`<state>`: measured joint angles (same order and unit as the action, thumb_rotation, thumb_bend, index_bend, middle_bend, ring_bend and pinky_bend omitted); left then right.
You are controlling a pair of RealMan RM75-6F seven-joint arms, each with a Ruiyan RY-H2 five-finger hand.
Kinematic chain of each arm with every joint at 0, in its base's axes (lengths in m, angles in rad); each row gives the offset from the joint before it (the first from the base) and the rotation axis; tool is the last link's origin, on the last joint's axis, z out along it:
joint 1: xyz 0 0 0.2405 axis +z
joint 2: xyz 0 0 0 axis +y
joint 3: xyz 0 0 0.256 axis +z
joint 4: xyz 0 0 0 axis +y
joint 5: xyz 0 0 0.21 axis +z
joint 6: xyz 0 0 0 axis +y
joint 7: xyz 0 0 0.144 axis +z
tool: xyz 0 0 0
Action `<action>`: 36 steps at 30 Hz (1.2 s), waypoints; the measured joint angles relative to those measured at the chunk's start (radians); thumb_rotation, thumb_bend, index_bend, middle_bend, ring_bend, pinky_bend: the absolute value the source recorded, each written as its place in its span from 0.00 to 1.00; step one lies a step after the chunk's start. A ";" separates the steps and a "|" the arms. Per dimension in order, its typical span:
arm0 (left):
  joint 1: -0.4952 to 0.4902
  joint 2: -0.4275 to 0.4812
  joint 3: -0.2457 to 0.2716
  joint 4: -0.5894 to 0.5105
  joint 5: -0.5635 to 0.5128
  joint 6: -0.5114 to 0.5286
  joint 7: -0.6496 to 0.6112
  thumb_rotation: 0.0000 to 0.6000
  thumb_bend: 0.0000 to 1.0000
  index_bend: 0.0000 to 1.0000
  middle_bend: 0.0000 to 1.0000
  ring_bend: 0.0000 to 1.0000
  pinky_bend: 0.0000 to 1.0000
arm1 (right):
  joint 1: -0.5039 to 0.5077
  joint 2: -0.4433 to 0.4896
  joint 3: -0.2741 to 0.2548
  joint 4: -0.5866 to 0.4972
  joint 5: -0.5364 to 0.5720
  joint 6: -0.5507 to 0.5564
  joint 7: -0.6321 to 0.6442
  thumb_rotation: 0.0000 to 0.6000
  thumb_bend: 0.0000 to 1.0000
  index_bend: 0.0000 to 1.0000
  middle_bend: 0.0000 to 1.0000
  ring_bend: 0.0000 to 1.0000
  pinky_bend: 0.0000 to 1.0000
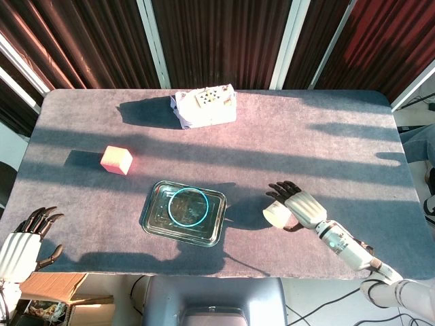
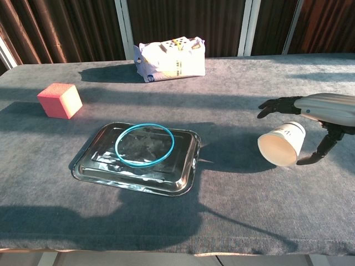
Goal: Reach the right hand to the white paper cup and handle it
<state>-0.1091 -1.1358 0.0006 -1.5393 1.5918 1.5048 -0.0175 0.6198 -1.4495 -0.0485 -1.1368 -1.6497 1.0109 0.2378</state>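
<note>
The white paper cup (image 2: 282, 144) lies on its side at the table's right front, with its mouth turned toward the chest camera. My right hand (image 2: 327, 108) arches over it with the fingers (image 2: 272, 105) stretched out flat above the cup, not wrapped around it. The thumb (image 2: 319, 151) points down at the cup's right side. From the head view the cup (image 1: 276, 216) shows just left of the right hand (image 1: 302, 207). My left hand (image 1: 27, 234) hangs off the table's front left corner, fingers apart and holding nothing.
A metal tray (image 2: 94, 166) holding a teal ring (image 2: 145, 145) sits at front centre, left of the cup. A pink cube (image 2: 60, 100) stands at the left. A white bag (image 2: 171, 59) rests at the back centre.
</note>
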 measured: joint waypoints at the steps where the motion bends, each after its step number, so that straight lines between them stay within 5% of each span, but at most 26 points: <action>1: 0.000 0.000 0.000 0.000 0.000 0.000 -0.001 1.00 0.30 0.24 0.12 0.10 0.29 | 0.006 0.003 0.002 -0.012 0.006 -0.016 -0.018 1.00 0.27 0.37 0.24 0.18 0.28; 9: 0.000 0.001 0.001 0.000 0.002 0.000 -0.001 1.00 0.30 0.24 0.12 0.10 0.29 | 0.016 -0.007 0.014 -0.040 0.045 -0.046 -0.129 1.00 0.27 0.66 0.43 0.40 0.47; 19: 0.000 0.000 0.001 -0.001 0.002 -0.002 0.003 1.00 0.30 0.24 0.12 0.10 0.29 | -0.019 -0.042 0.025 0.005 0.018 0.098 -0.014 1.00 0.27 0.70 0.47 0.43 0.51; 23: 0.000 0.000 0.001 -0.002 0.001 -0.001 0.004 1.00 0.30 0.24 0.12 0.10 0.29 | -0.028 -0.057 0.018 0.034 -0.006 0.153 0.174 1.00 0.27 0.67 0.46 0.43 0.50; 36: 0.001 0.001 0.000 -0.002 0.001 0.000 0.002 1.00 0.30 0.24 0.12 0.10 0.29 | -0.015 -0.098 -0.096 0.218 -0.095 0.204 1.167 1.00 0.27 0.56 0.44 0.36 0.48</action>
<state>-0.1080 -1.1352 0.0007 -1.5409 1.5924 1.5048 -0.0160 0.6046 -1.5470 -0.1449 -0.9192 -1.7449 1.2148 1.4044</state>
